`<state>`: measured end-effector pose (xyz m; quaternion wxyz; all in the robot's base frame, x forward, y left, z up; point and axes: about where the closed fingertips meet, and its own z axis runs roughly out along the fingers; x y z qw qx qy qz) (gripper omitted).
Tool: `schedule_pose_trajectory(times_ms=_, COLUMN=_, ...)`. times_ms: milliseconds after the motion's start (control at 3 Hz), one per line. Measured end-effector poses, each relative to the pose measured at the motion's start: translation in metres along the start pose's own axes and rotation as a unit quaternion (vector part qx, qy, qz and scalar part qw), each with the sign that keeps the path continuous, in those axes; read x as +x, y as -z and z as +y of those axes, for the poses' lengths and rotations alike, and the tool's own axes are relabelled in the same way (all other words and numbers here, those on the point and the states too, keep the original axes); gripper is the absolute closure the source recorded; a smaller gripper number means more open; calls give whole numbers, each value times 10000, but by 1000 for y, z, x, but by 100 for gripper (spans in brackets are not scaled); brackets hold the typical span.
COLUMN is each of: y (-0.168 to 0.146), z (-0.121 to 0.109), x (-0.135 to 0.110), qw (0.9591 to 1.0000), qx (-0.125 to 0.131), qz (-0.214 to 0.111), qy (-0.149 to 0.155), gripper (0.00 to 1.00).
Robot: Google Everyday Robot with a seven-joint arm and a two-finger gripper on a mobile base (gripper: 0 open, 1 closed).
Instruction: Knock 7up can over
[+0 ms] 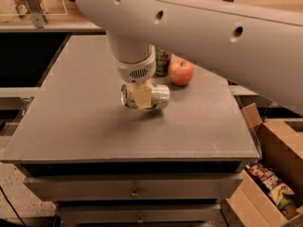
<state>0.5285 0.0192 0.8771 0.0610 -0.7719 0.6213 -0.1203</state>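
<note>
Under the wrist, the gripper (142, 93) hangs straight down over mid-table, opening across the can (161, 96). 1 pale pad (141, 98) crosses its near side and the other is hidden behind. The can lies on its side, long axis left-right across the view, square to the finger line. Whether it rests on the table (71, 122) or hangs just above it, I cannot tell. It looks tipped already, so what remains is probably release and a straight lift. Freed on this flat grey top, it could roll toward the near edge or back toward the apple (181, 72) and green can (162, 60), both just behind. 2 drawers (135, 191) sit below. A box (279, 141) stands on the floor alongside.
</note>
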Motion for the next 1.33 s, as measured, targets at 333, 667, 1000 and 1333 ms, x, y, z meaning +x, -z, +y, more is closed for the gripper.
schedule_pose_trajectory(times_ms=333, y=-7, z=6, x=-13, qw=9984, qx=-335, qz=-176, qy=424, gripper=13)
schedule_pose_trajectory(times_ms=667, y=-12, z=9, x=-20, qw=9959, qx=-542, qz=-272, qy=676, gripper=0)
schedule_pose_trajectory(times_ms=1000, y=-16, z=15, x=-35, qw=9906, qx=-737, qz=-568, qy=1007, gripper=0)
schedule_pose_trajectory(times_ms=1333, y=-16, z=15, x=-35, qw=9906, qx=-736, qz=-568, qy=1007, gripper=0)
